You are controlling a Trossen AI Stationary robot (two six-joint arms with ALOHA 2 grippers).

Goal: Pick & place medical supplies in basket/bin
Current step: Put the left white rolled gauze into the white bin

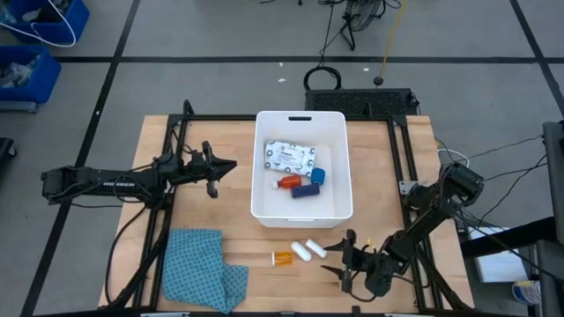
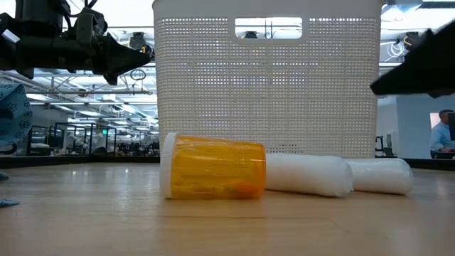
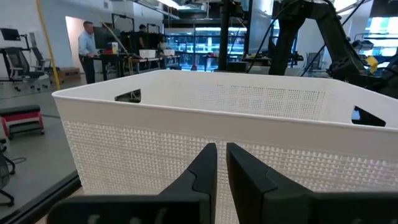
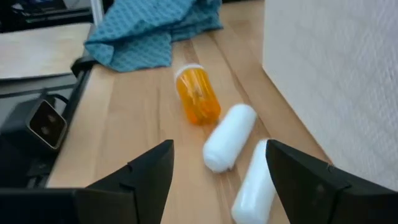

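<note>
The white basket/bin [image 1: 261, 202] stands mid-table and holds a white printed packet [image 1: 289, 157], a blue tape roll [image 1: 317, 176], a red bottle [image 1: 286, 182] and a dark blue strip [image 1: 304, 191]. In front of it, an orange pill bottle [image 1: 282, 258] and two white cylinders [image 1: 300, 252] [image 1: 315, 249] lie on their sides on the wood. My right gripper [image 4: 217, 180] is open, low over the table, with the nearer cylinder [image 4: 255, 183] just ahead of its fingers and touching neither. My left gripper [image 3: 221, 168] is shut and level beside the bin's left wall [image 3: 186, 137].
A crumpled blue patterned cloth [image 1: 203, 269] lies at the table's near left corner. The black frame rails [image 1: 176, 132] run along the table's edges. Bare wood lies between the cloth and the pill bottle [image 2: 213, 167]. A person stands in the room far behind.
</note>
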